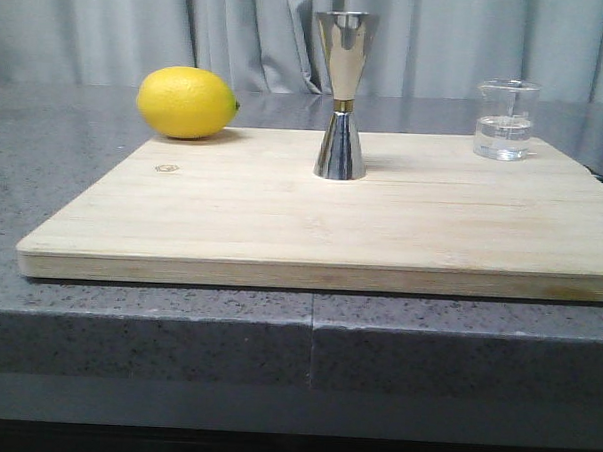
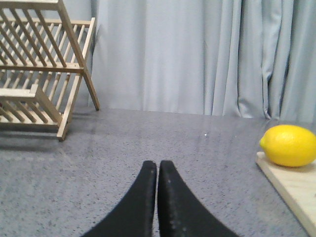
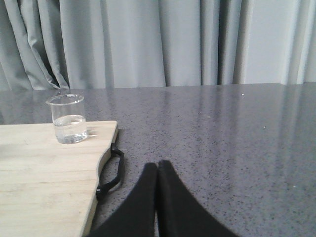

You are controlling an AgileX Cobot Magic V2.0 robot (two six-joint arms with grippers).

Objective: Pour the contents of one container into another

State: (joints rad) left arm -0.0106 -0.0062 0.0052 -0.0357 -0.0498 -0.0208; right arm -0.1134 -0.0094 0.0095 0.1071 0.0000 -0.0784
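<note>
Front view: hourglass steel jigger (image 1: pixel 341 98); clear glass beaker (image 1: pixel 505 120); wooden board (image 1: pixel 322 217).

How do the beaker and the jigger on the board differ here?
The beaker is clear glass with liquid in it; the jigger is shiny steel, contents hidden. The beaker is short and straight-walled; the jigger is taller, hourglass-shaped. The beaker sits at the board's right rear corner; the jigger near its middle. Both stand upright, untouched.

grey stone counter (image 1: pixel 84 166) | wooden cutting board (image 1: pixel 281 225) | wooden rack (image 2: pixel 39 69)

Jigger (image 1: pixel 342 98) stands upright mid-board (image 1: pixel 282 220), between lemon (image 1: pixel 187 102) and beaker (image 1: pixel 505 120).
</note>
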